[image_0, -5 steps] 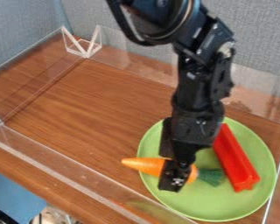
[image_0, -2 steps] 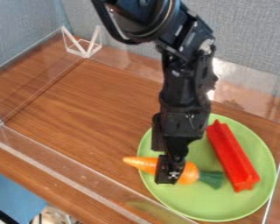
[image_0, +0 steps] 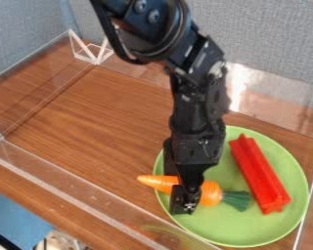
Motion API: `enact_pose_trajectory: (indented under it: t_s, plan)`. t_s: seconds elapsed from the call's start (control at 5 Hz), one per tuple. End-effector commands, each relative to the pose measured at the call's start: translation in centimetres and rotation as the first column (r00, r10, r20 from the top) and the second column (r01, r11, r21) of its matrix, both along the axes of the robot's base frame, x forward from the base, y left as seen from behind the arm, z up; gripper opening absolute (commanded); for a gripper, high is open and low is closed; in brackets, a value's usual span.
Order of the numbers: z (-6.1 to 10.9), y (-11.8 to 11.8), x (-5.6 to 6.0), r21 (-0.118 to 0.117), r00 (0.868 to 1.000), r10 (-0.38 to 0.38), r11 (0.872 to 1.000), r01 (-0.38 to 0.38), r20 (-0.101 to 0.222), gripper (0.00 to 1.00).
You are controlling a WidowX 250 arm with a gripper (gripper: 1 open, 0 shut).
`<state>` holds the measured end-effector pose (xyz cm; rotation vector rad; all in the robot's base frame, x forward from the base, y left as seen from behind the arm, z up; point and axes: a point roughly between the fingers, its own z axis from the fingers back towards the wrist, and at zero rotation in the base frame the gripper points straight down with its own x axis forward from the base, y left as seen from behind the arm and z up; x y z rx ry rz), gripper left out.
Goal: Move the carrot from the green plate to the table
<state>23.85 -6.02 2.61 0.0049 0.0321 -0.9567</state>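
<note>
Carrot (image_0: 186, 187) is the thing to watch: the small orange toy lies on the near-left part of the green plate (image_0: 288, 229), its pointed tip poking out past the plate's rim over the worktop (image_0: 81, 107) and its dark green stem end toward the plate's middle. The fingers (image_0: 188, 198) point straight down over the carrot's middle, spread wide with one to each side of it, and they hold nothing (the carrot sits flat on the plate).

Compared with a second ago, the arm has swung its upper bulk toward the far-left side of the plate and the wrist has rolled a little, so the fingers now line up more squarely across the carrot. The hand also looks slightly lower over the plate than before. The carrot itself has not shifted, and neither has the red block (image_0: 260, 174), which lies on the plate's right half, well clear of the fingers.

That reads as the final approach of the pick. The grasp is not yet made, so the task is in its early part: closing, lifting and setting down on the worktop beside the plate all remain. The main risk, as I judge it, is a fingertip landing on the carrot's rounded top and rolling it off the plate rather than straddling it.
</note>
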Motion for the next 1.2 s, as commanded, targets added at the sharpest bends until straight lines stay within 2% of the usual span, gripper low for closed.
enact_pose_trajectory:
  t_s: [0.0, 0.2, 0.4, 0.8, 1.0]
  plan:
    - [0.2, 1.0, 0.6, -0.012, 1.000, 0.014, 1.000, -0.014, 0.010, 0.00]
    - [0.1, 1.6, 0.7, -0.016, 1.000, 0.020, 1.000, -0.020, -0.008, 0.00]
    - [0.0, 2.2, 0.7, -0.026, 0.999, 0.028, 0.999, -0.029, -0.027, 1.00]
    - [0.1, 3.0, 0.3, -0.041, 0.983, 0.176, 0.983, -0.178, -0.058, 1.00]
    - [-0.1, 2.8, 0.9, -0.049, 0.991, 0.112, 0.992, -0.116, -0.072, 0.00]
